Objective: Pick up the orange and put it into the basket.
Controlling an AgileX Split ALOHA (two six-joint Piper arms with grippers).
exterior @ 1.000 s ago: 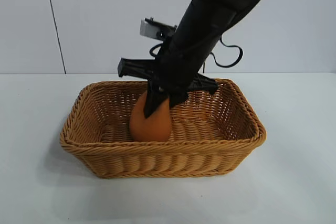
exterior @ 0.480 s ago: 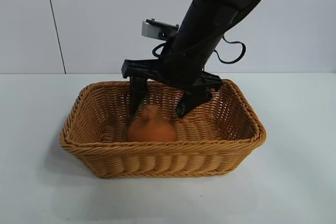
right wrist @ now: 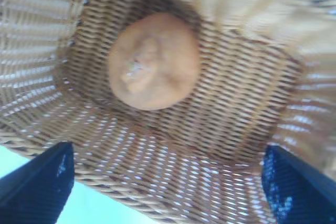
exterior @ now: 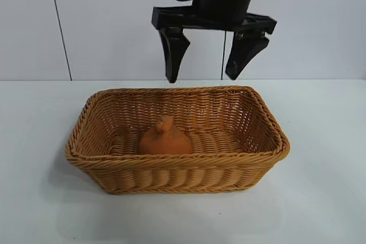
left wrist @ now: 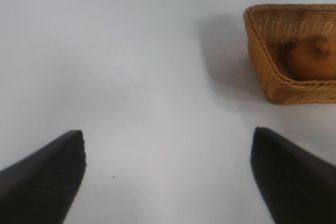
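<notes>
The orange sits on the floor of the basket, left of centre in the exterior frame, knobby bump up — nothing touches it. The right gripper hangs above the basket's back rim at the top of the frame, fingers spread wide and empty. The left gripper is also spread open, over bare table away from the basket.

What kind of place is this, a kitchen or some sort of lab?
Most likely a robot lab or test bench, not a kitchen: a bare white table, plain white wall panels, and a black right gripper hanging open above a wicker basket holding one orange.
</notes>
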